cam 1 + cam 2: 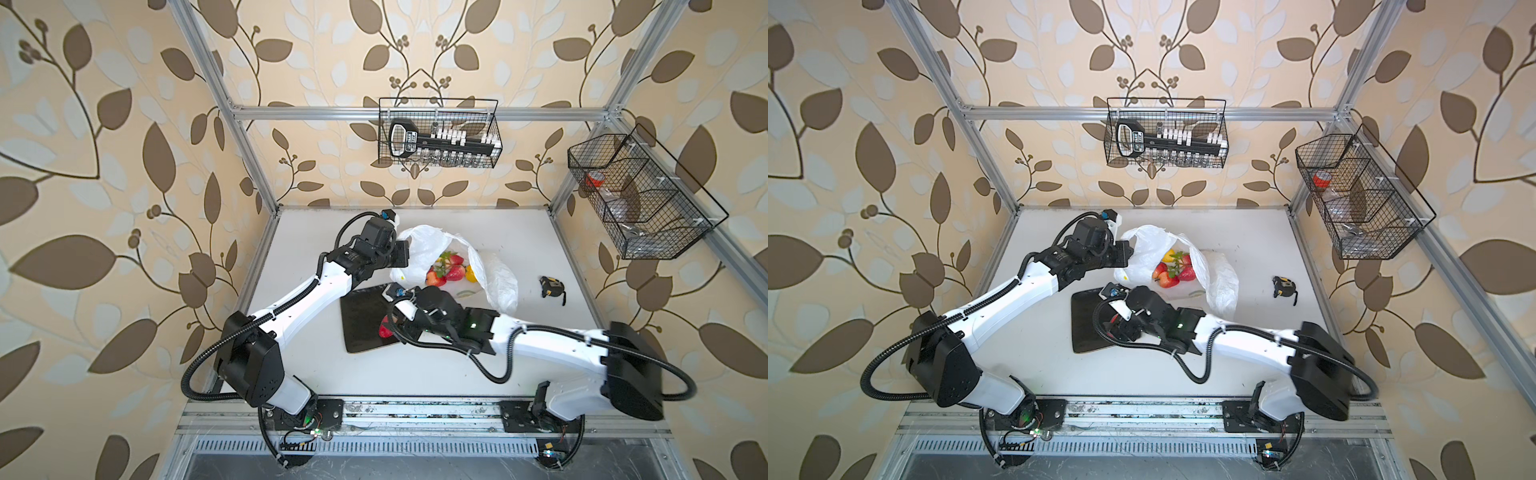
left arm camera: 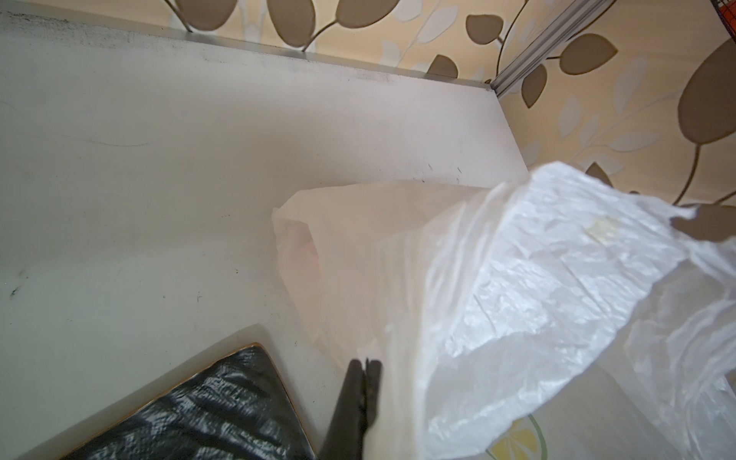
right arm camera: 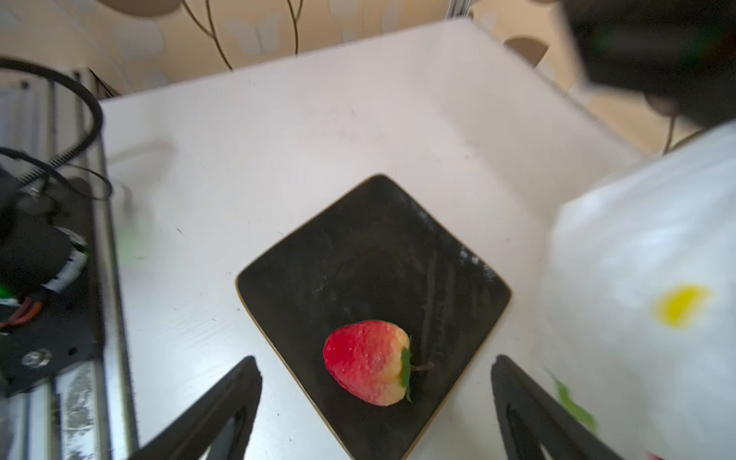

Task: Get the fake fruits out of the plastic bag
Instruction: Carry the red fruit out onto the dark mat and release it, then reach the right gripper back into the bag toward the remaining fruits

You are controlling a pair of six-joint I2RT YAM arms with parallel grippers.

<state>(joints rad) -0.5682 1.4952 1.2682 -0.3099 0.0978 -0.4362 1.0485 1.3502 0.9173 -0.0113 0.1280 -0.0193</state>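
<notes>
Left claw (image 2: 364,368) pinched tight on edge of plastic bag (image 2: 517,286), holding that edge up off tabletop (image 1: 415,370). Bag sits mid-tabletop, toward back wall, mouth open in both top views. Fake fruits (image 1: 449,270) inside bag: red ones, yellow ones, green sprig. Right claw (image 3: 375,360) spread wide above black plate (image 3: 358,247), gripping nothing. One red strawberry (image 3: 358,358) lies on its side on plate, between claw fingers, touching neither. Plate just beside bag.
</notes>
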